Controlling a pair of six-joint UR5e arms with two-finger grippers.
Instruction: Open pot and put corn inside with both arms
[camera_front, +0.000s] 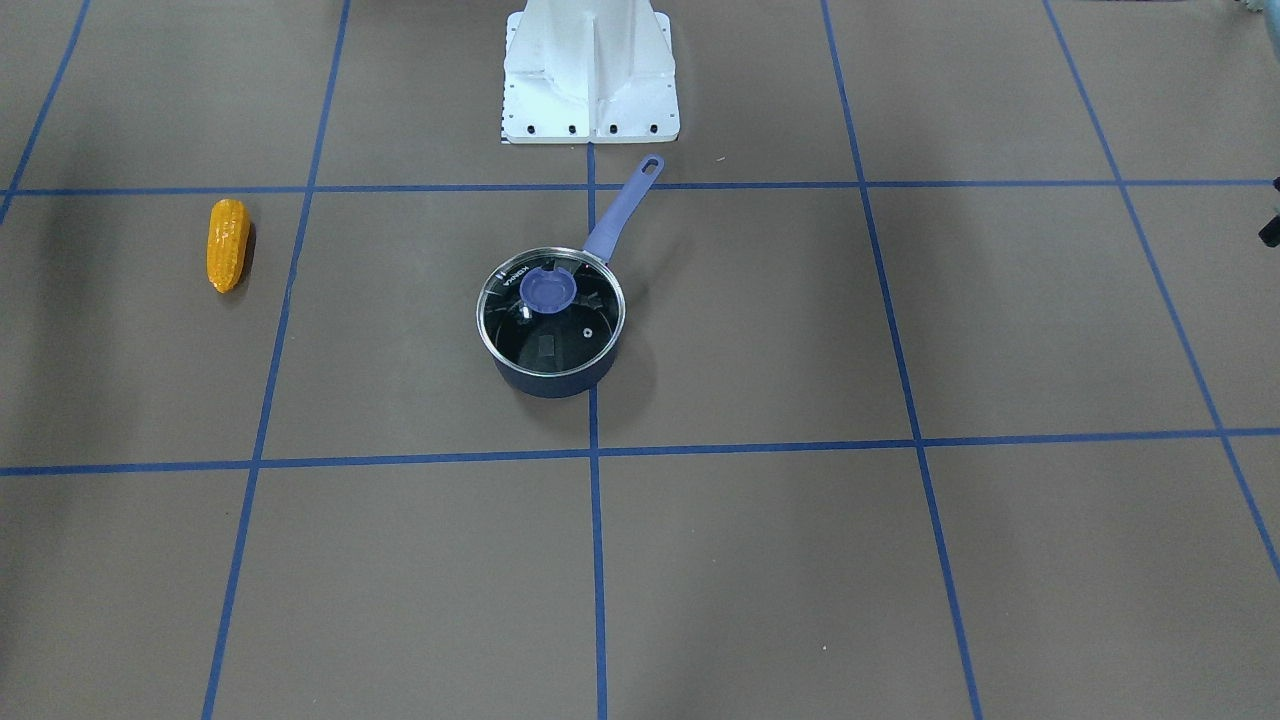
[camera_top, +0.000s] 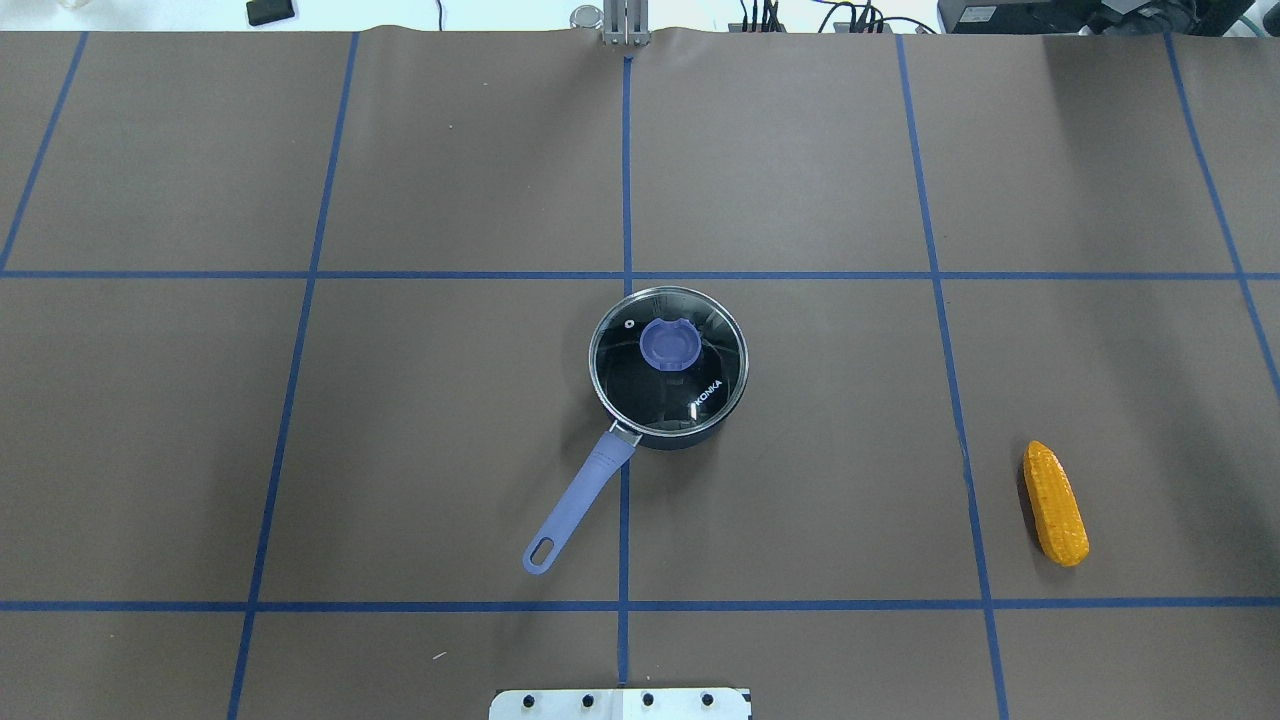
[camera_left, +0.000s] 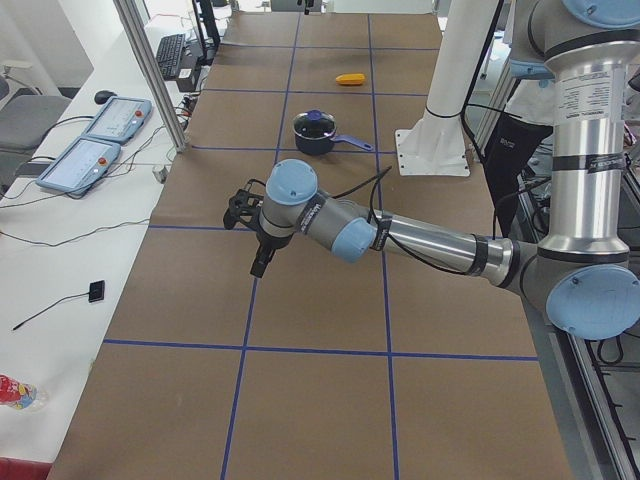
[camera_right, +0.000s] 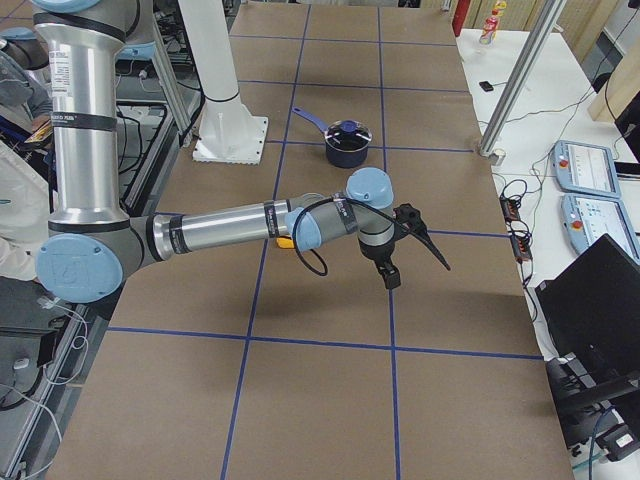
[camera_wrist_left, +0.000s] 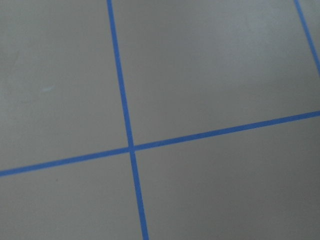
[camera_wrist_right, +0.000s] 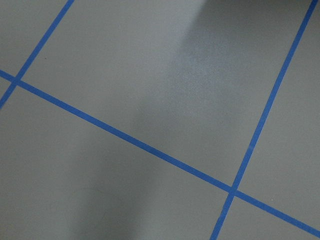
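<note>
left arm is the big thing up close in the left side view, stretched out nearly flat over the table, elbow back at the robot's edge. the left gripper hangs off the wrist pointing down, well above the brown cover. it only shows from the side, so can't tell if the fingers are apart or together. same deal on the other end: right arm reaches out and the right gripper tips down over the cover, and i can't tell its state either. both wrist cams show only brown cover and blue tape lines.

other stuff around: white base plate at the robot's edge of the table, two teach pendants on the white side desk, and a metal post beside them.

the pot sits mid table on the centre tape line, well apart from both grippers. dark navy, with a purple handle angled back toward the base and a bit to the robot's left. the glass lid is on it, with its purple knob on top.

the corn lies flat on the robot's right side, well apart from the pot, orange-yellow and bumpy. in the right side view the right forearm covers most of it.
</note>
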